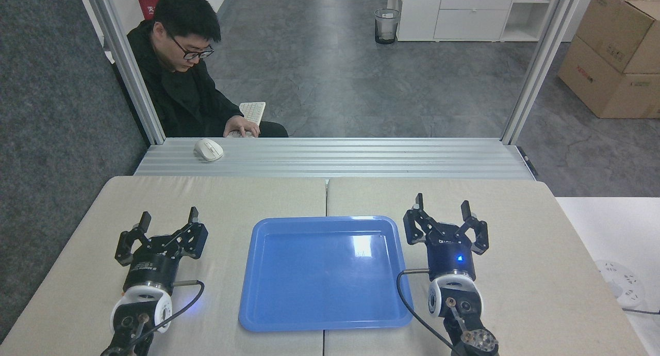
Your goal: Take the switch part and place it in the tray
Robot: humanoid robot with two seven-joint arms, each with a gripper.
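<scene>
head view: the blue tray (325,273) lies flat in the middle of the beige table (515,232), its inside showing only a window glare, and the switch part cannot be seen anywhere in this view. the left gripper (168,219) hovers just left of the tray with its fingers spread wide and holding nothing, and the right gripper (442,205) stands just beside the tray's right rim, likewise spread wide and holding nothing. beyond the table a person (180,72) sits with a hand on a white keyboard (251,112), a white mouse (208,149) lying on the metal ledge nearby.
</scene>
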